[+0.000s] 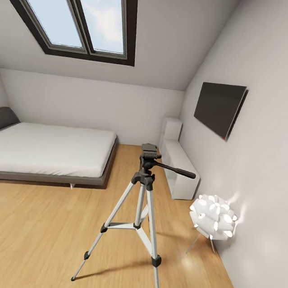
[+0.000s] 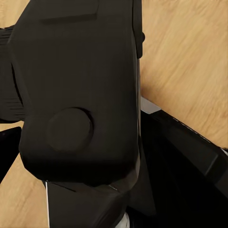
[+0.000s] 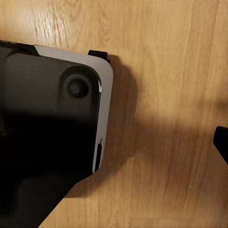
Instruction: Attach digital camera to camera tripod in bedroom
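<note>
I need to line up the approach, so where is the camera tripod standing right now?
In the head view the camera tripod stands on the wood floor at centre, between the low bed on its left and the white ball lamp by the right wall.

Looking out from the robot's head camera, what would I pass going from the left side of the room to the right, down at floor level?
Low bed → camera tripod → white ball lamp by the right wall. The white low shelf overlaps in order, so I leave it out.
</note>
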